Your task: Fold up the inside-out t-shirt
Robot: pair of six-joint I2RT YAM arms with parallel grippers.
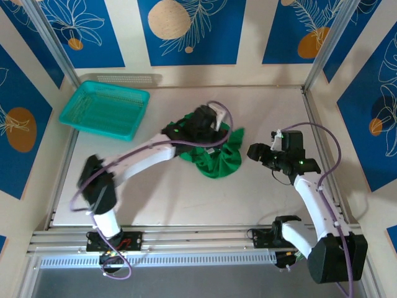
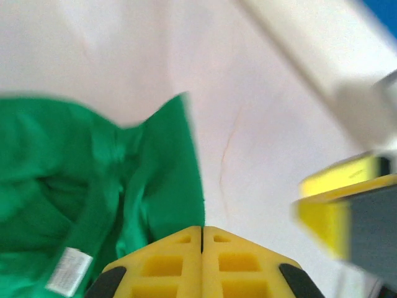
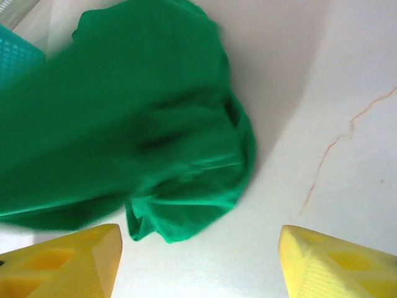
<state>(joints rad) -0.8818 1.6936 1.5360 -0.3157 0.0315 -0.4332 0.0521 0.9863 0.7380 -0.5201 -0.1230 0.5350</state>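
Fabric of the green t-shirt (image 1: 217, 160) lies bunched in a wrinkled heap near the middle of the table (image 1: 186, 205), well apart from the teal basket (image 1: 105, 110) at the far left corner. The left gripper (image 2: 201, 231) sits over the heap's far side, its yellow fingers pressed together right at a cloth edge; whether cloth is nipped between them cannot be told. A pale label (image 2: 69, 271) shows on the fabric beside it. The right gripper (image 3: 200, 239) stands just right of the heap, fingers spread, holding nothing.
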